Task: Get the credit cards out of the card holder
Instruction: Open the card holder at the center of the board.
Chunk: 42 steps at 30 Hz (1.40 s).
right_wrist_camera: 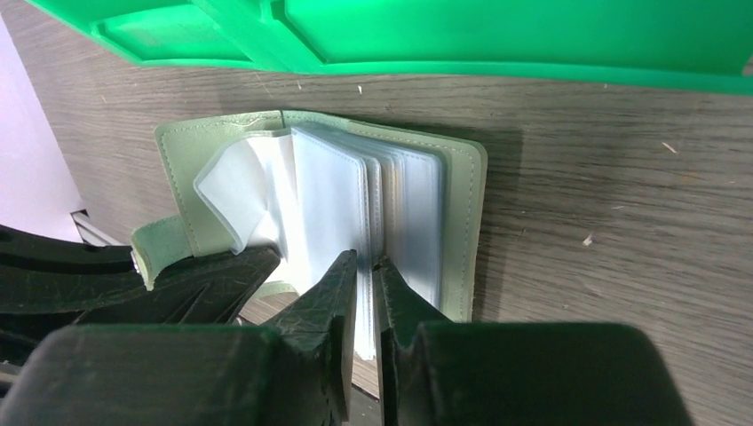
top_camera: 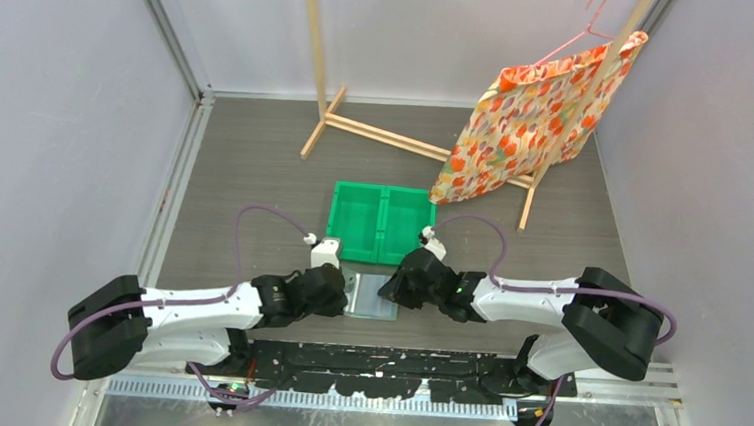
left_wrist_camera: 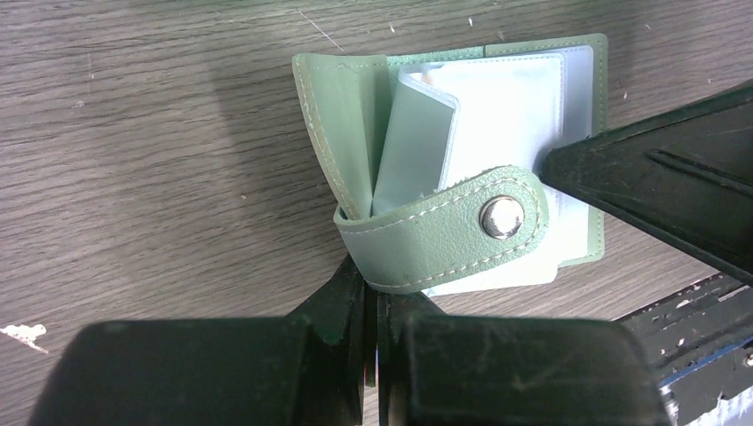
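The left tool (left_wrist_camera: 366, 286) fills the bottom of its own view, its two fingers pressed together on the grey-green cover of the card holder (left_wrist_camera: 342, 115) just where the strap (left_wrist_camera: 426, 241) begins. The strap curls over the clear sleeves with its metal snap (left_wrist_camera: 502, 216) facing up. The right tool (right_wrist_camera: 366, 271) stands narrow, its fingers nearly meeting around the edge of one clear sleeve. From above, the holder (top_camera: 372, 295) lies open on the bench (top_camera: 256, 164) between the two tools, just in front of the green bin (top_camera: 380, 223). Both of its ends are partly covered by the black fingers. Its spread runs left to right, along the near wall of the bin. In the right wrist view the covers lie apart like a book and the sleeves stand fanned between them, their free edges toward that tool. The near corner is hidden behind the fingers. What the sleeves hold is hard to make out through the pale, milky plastic. The bin is cut off at the top of that view.
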Available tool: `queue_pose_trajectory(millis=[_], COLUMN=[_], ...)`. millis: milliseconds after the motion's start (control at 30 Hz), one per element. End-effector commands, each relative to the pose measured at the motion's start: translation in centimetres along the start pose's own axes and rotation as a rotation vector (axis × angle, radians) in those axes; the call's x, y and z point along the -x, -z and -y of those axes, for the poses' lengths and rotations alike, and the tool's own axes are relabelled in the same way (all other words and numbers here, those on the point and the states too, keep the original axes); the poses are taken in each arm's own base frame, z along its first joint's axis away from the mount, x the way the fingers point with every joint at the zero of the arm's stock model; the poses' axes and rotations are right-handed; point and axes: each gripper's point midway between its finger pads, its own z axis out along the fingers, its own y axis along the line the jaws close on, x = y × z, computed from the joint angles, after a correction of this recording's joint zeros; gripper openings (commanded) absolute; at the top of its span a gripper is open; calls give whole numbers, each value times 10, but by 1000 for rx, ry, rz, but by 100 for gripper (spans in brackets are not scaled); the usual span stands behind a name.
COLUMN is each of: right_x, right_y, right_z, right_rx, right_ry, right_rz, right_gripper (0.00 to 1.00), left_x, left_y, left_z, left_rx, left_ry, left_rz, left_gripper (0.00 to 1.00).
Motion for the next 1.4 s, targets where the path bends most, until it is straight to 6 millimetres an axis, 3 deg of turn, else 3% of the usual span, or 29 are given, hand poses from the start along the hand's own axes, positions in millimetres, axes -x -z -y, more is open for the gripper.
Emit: queue_pose_trajectory(millis=[0,267,467,733,967,1133,1367], right_x=[7,4,-1,-11,-9,0,20], right_y=[12,19,11,7,8,10,31], right_z=[-43,-60,-60,-68,-64,-49,-4], right_rx=[161,230,215,242,222,139,-25], right_ry=[-9,27,46,55,84,85,93], right_rz=[11,-16,-33,-83,-75,-27,90], right_gripper=[16,13,24,26,52,56,52], left_x=[-6,-8,-6,-7,-10,-10,-8], left_y=[-3,-5,-5,-5,-7,-8,-6], left_z=[2,2,4,3,2,1,-2], left_rx=[-16,-11,-15,-14,-12,-5,10], left_ry=[-4,-10,-11,-13,-13,-10,3], left_rz=[-23,-28,-25,-27,-34,-35,-22], left_gripper=[1,1,0,1,0,1,1])
